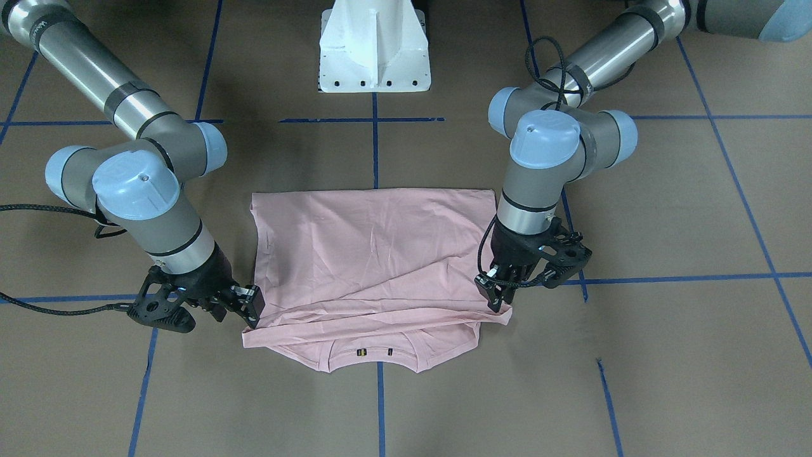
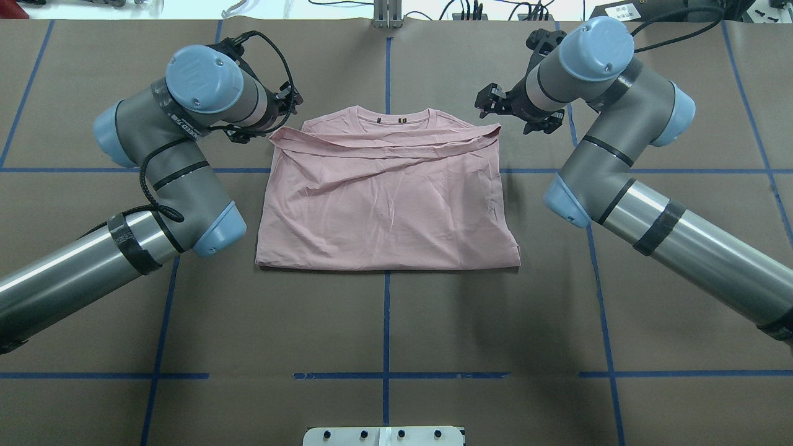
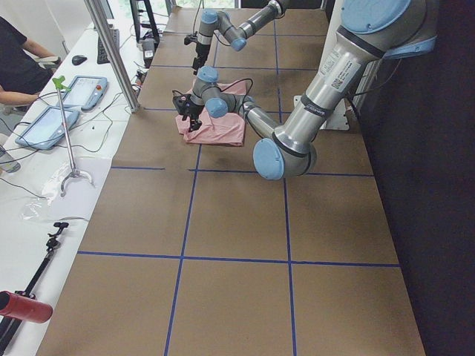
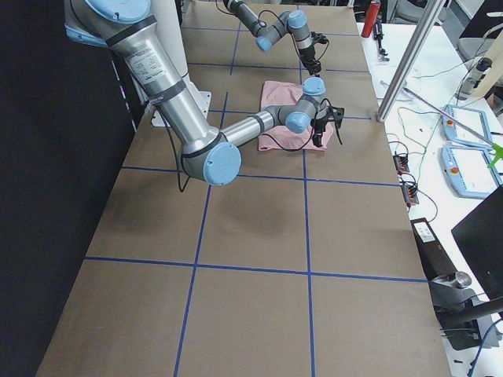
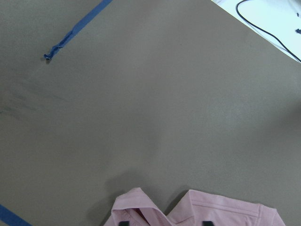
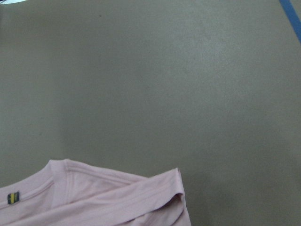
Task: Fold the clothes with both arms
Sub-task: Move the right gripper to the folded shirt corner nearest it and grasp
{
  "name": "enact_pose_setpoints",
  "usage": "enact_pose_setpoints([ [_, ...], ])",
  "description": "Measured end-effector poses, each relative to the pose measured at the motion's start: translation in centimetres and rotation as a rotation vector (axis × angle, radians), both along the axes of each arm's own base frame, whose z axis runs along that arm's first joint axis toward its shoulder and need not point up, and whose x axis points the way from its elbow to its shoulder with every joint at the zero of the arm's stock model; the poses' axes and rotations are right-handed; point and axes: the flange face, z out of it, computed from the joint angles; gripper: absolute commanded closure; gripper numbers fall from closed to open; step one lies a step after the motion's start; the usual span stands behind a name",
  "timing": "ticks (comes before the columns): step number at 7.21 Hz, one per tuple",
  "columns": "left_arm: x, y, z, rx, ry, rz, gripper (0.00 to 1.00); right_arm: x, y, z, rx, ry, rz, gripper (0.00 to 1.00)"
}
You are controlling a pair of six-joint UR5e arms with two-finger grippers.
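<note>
We found the shirt (image 2: 384,204) lying flat on the table (image 2: 384,322), folded over on itself. The free edge of its upper layer ran as a band between the two sets of fingers and stopped just short of the collar (image 2: 384,114), which lay beyond the fingers on the side away from the robot. The left gripper (image 1: 500,297) stood at one end of that band, over the corner. In the left wrist view two dark fingertips (image 5: 123,222) showed well apart at the bottom edge, with a raised hump of pink cloth between them. We recorded these fingers as spread, not pinching. The right gripper (image 1: 247,308) stood at the band's other end, its fingers clear above that corner. Its wrist view showed the corner and collar but no fingertips, so we could not tell whether those fingers were spread or pressed together. The rest of the shirt lay on the robot's side of both grippers.
</note>
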Motion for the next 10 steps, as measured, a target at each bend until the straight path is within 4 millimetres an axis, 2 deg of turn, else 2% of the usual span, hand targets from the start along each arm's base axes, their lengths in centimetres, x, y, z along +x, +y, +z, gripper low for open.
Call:
enact_pose_setpoints([
  [1,-0.1,0.1,-0.3,0.003,0.003,0.001,0.00,0.0,2.2,-0.7,0.000,-0.027,-0.016,0.00],
  [3,-0.4,0.4,-1.1,0.012,0.015,0.001,0.00,0.1,8.9,-0.7,-0.040,-0.085,-0.031,0.00],
  [5,-0.7,0.7,-1.7,0.021,0.025,0.002,0.00,-1.4,16.5,1.8,-0.064,-0.069,-0.048,0.01],
  [6,-0.8,0.8,-2.2,0.026,0.031,0.002,0.00,-2.3,19.0,3.2,-0.063,-0.042,-0.058,0.05],
  [7,-1.0,1.0,-2.8,0.032,0.039,0.003,0.00,-2.9,20.4,4.2,-0.065,-0.024,-0.068,0.09],
  [8,-1.2,1.3,-3.2,0.037,0.047,0.005,0.00,-3.2,21.0,4.8,-0.066,-0.014,-0.075,0.15],
  [10,-1.2,1.5,-3.5,0.038,0.053,0.009,0.00,-3.7,21.4,5.0,-0.070,-0.008,-0.083,0.18],
])
